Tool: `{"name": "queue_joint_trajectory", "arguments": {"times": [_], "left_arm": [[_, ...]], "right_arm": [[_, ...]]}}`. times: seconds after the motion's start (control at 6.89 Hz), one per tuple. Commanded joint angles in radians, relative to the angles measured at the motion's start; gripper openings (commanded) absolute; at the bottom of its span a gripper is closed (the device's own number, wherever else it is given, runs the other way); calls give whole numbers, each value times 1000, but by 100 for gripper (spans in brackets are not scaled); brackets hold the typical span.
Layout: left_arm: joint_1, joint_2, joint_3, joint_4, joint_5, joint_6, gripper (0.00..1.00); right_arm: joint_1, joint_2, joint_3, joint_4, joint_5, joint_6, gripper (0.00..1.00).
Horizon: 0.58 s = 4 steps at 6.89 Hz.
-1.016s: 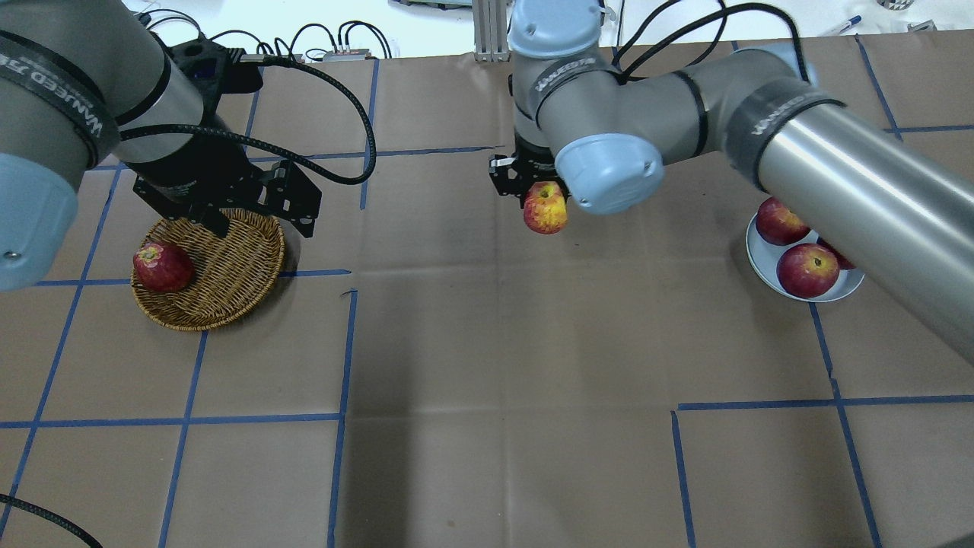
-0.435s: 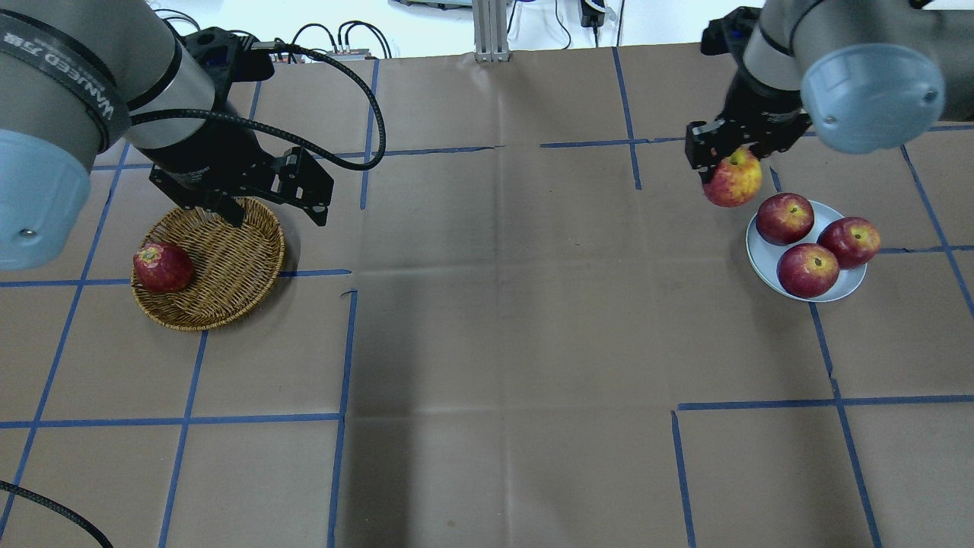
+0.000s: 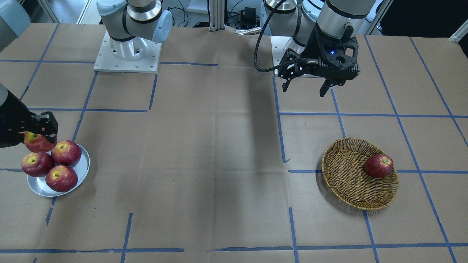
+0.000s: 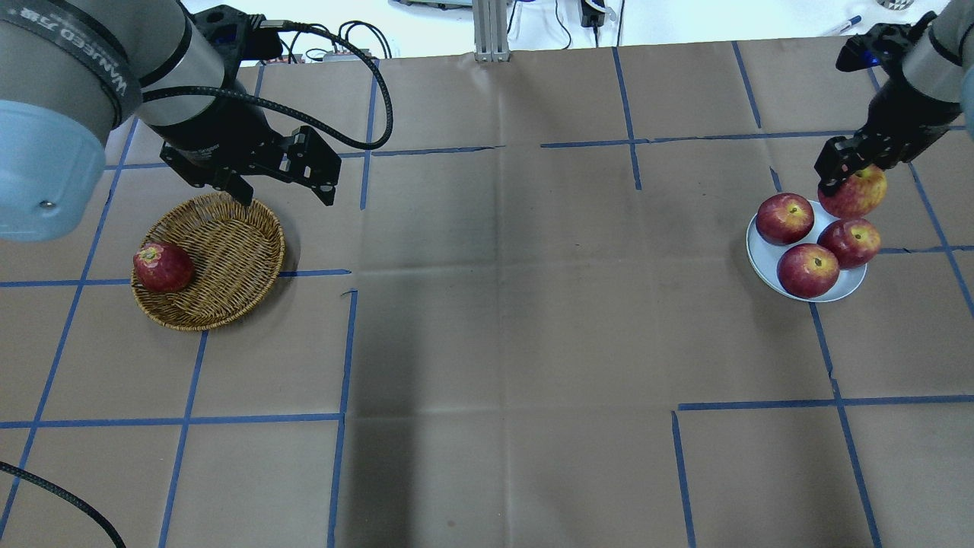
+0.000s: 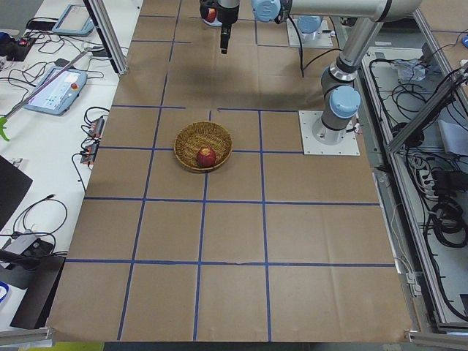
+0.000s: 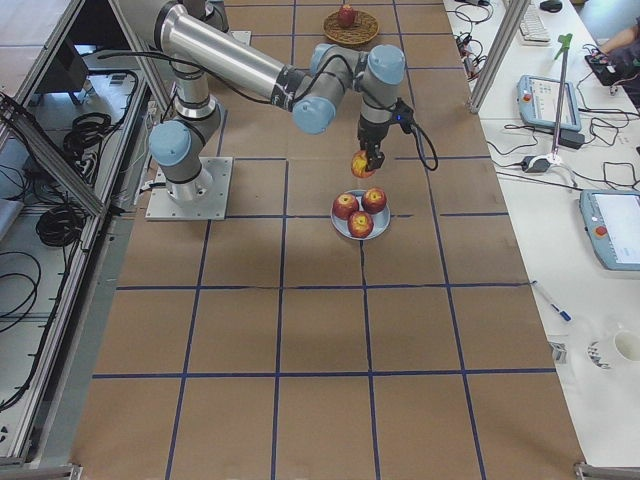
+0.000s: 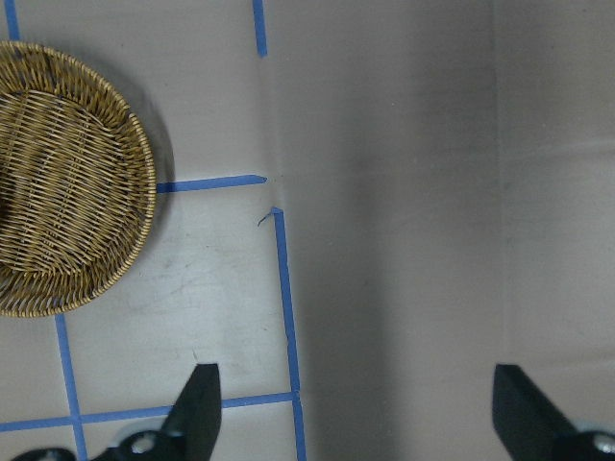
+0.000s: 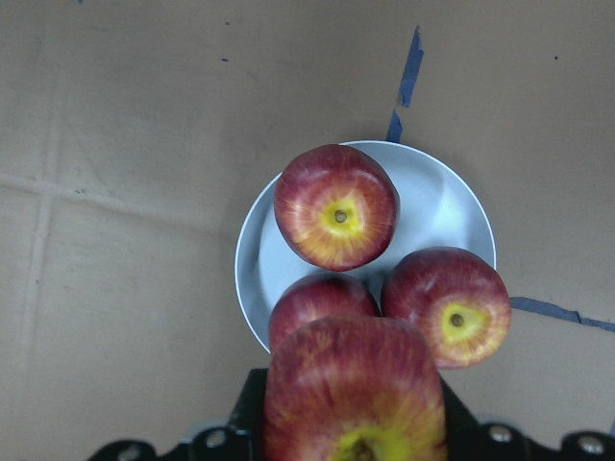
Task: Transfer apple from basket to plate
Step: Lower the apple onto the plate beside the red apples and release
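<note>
Plate point(image 4: 763, 255): 3 dark apples point(image 4: 784, 218) | basket point(image 4: 228, 259): 1 | R fingers point(image 4: 831, 164) grasping apple point(image 4: 856, 194) | L fingers point(image 7: 197, 408) spread

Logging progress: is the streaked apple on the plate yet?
Out. The right gripper holds the apple above the plate edge; three other apples sit on it.

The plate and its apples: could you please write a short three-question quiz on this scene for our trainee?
1. True or false: the right gripper is shut on the apple.
2. How many darker apples lie on the plate? A. two B. three C. five
3. Fill in: the left gripper, near the basket, is ___ and holds nothing.
Key: 1 true; 2 B; 3 open.
</note>
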Motion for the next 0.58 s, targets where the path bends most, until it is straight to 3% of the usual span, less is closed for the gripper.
{"name": "queue_joint_trajectory", "arguments": {"times": [0.0, 0.44], "left_arm": [[-12, -5, 3, -5, 6, 6, 99], [-16, -2, -6, -8, 14, 7, 99]], "right_arm": [[-28, 58, 47, -93, 3, -57, 49], [-33, 93, 78, -152, 17, -57, 49]]}}
